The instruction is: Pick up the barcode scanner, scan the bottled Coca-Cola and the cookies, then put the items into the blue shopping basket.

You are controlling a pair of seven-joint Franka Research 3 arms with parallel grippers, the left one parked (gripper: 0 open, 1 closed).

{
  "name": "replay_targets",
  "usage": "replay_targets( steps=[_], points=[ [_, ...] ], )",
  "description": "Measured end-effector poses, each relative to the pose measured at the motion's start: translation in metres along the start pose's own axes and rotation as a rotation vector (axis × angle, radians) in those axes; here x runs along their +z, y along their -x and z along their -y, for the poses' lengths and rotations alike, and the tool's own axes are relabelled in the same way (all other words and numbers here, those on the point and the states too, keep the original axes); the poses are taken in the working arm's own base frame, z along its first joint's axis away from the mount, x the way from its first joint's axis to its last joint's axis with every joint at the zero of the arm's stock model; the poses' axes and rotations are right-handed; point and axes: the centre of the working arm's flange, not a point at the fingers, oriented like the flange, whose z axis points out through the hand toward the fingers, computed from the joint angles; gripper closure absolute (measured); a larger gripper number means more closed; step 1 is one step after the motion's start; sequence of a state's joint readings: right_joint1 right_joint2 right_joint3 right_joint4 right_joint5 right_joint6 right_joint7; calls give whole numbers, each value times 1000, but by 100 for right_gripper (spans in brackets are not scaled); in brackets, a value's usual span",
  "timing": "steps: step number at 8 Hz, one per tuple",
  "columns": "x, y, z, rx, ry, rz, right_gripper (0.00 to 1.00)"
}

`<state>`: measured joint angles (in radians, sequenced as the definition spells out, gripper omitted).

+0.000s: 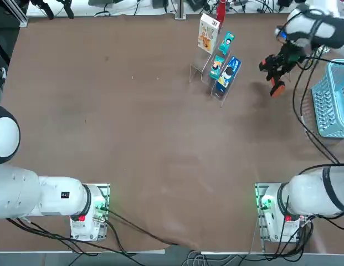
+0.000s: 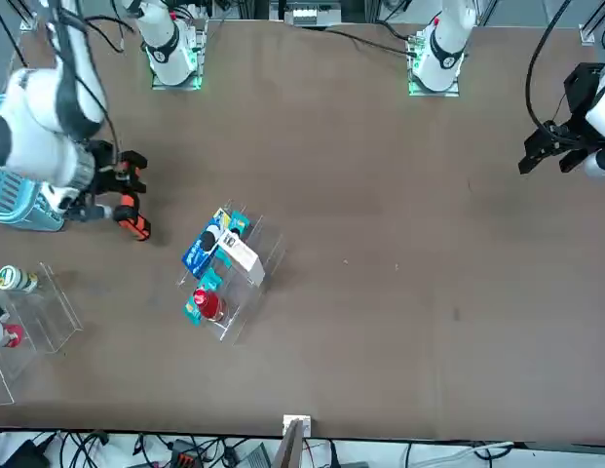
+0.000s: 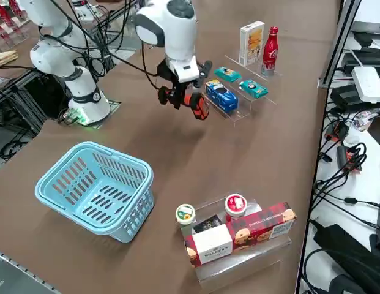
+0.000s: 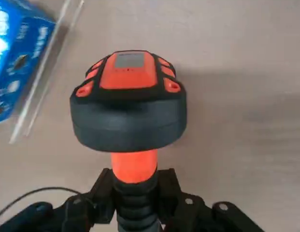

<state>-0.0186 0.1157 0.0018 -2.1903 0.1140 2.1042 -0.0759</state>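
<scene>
My right gripper (image 4: 135, 205) is clenched on the scanner (image 4: 128, 104), fingers pinching its handle, head sticking out past them. I hang above the table (image 1: 133, 138) between the clear rack (image 1: 208, 75) and the basket (image 3: 95, 187), scanner clear of the tabletop. Relative to the rack: the cookies (image 3: 251, 43) stand upright at its far end, with the Coke (image 3: 270, 51) upright just beside them. Blue packet (image 3: 221, 95) sits on the rack's near end, closest to the scanner, with two teal packets (image 3: 228, 75) alongside. Basket sits well apart from the rack, at the table's right edge, upright. A second clear stand (image 3: 238, 245) with other goods lies beyond the basket.
</scene>
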Motion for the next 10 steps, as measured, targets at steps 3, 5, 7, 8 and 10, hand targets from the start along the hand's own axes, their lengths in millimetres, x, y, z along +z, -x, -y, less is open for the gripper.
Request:
replay_targets(
  steps=[3, 5, 7, 8, 10],
  points=[
    [58, 16, 11, 26, 119, -9, 56],
    [72, 26, 18, 32, 216, 7, 56],
    [77, 26, 18, 16, 232, -15, 56],
    [82, 24, 16, 12, 231, -30, 56],
    [98, 23, 12, 11, 230, -27, 56]
  ],
)
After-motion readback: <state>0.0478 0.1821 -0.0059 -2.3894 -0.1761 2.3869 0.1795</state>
